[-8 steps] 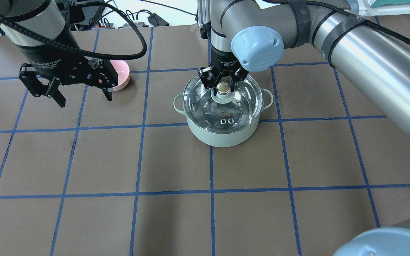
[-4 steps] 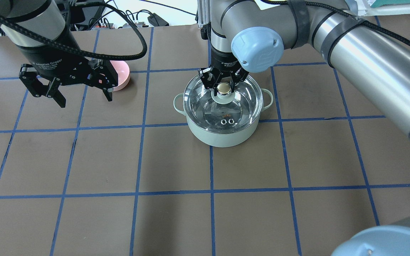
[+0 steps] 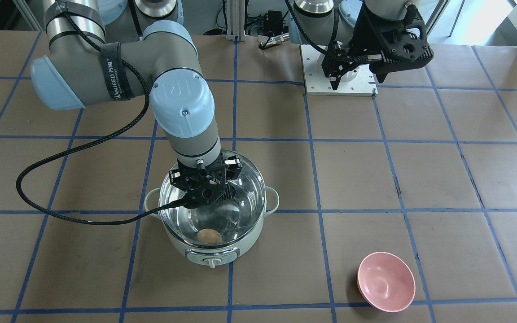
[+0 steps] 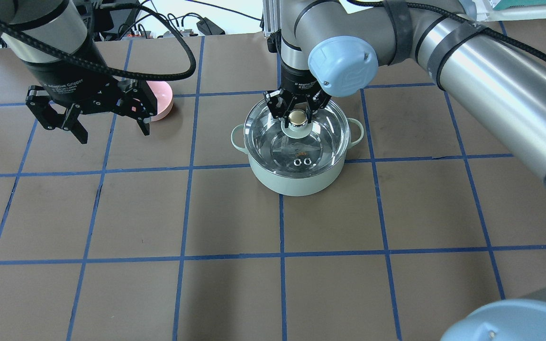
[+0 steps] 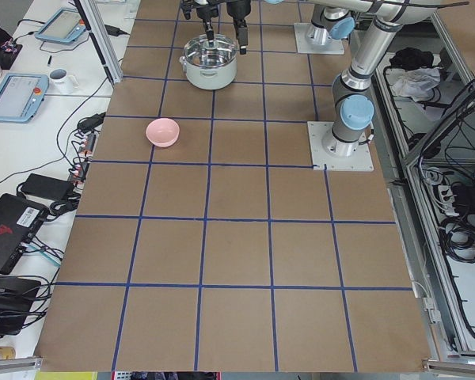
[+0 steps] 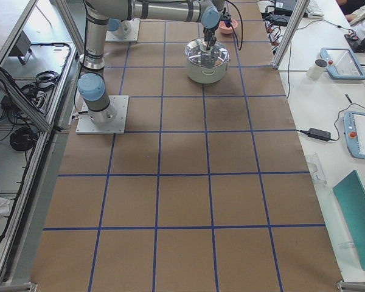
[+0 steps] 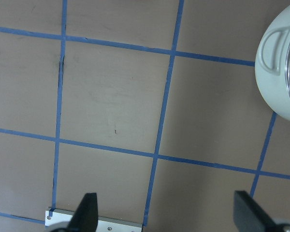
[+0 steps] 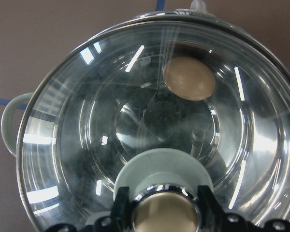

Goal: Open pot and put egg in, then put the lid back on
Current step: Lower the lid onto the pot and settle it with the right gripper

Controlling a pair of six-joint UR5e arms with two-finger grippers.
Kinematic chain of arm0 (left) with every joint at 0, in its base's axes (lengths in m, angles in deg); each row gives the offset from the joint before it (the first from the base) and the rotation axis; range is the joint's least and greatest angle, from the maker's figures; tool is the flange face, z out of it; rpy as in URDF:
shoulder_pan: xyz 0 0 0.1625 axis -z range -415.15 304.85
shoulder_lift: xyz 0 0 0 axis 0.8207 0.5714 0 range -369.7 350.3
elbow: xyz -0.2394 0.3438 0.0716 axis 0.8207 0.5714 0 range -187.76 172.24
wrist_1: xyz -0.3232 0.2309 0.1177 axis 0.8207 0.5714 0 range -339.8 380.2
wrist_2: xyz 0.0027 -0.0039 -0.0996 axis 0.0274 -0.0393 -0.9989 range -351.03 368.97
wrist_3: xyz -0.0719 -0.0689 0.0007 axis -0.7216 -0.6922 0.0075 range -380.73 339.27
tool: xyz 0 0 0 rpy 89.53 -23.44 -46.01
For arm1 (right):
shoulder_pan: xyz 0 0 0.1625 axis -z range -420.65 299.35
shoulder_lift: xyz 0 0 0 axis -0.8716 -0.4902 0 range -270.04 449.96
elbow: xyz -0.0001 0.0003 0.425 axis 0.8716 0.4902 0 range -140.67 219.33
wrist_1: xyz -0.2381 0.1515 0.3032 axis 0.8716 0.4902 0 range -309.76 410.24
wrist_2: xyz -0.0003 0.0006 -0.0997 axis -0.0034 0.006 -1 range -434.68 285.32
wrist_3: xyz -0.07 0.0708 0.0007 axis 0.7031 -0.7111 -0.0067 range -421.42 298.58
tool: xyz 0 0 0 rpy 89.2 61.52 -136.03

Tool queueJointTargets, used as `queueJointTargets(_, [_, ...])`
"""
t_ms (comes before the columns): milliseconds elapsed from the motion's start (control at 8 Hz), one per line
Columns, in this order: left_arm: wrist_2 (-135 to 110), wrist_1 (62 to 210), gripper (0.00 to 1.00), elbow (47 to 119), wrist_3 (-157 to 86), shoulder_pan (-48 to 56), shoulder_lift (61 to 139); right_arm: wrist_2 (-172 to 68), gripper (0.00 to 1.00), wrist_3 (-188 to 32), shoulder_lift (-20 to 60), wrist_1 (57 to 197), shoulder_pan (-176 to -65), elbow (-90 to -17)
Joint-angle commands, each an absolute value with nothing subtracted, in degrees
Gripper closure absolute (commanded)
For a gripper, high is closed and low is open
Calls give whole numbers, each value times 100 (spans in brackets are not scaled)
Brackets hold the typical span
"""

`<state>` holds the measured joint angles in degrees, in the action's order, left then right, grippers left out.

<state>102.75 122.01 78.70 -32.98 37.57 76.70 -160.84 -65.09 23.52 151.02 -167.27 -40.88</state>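
**Right gripper on lid knob, lid down on pot, egg inside**

Right gripper [image 4: 296,117] points straight down over pot ctr. Its fingers [image 8: 209,208] press on either side of the gold knob [image 8: 165,218], so it's clamped on the lid [image 4: 323,137] by that knob. Lid sits on the pot [image 4: 296,185]. Its rim looks level w/ the pot rim in the wrist view, but can't confirm it's fully seated at the edge hidden under the gripper. Egg [image 3: 208,236] lies on the pot floor under the glass, off-ctr toward the dial [image 3: 213,260], i.e. the side far from the robot.

Key relation: knob is right between the fingers, no offset left/right or near/far. Lid is round, so no long axis to match. The only axis that counts is the vert. one thru the knob, and the gripper lines up w/ it.

Judged: task nearly done. What's left is to let go and lift straight up. Any sideways pull while the fingers touch the knob could drag the lid off the rim.

Left gripper [image 4: 114,134] hangs wide open, nothing in it, raised above the table [image 4: 235,289] on the left, well apart from the pot. Pink bowl [image 3: 386,281] sits on the far left, nothing in it. Right arm is the one at the pot, and I'd say left isn't needed.
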Motion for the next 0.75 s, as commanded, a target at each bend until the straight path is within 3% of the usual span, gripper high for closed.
queueJointTargets(0, [10275, 12198, 0, 7873, -3295, 3757, 7670, -16063, 100, -6467, 2386, 15114, -16726, -4092])
queueJointTargets(625, [10275, 12198, 0, 7881, -3295, 3757, 7670, -16072, 100, -6388, 2387, 15131, -16682, -4101])
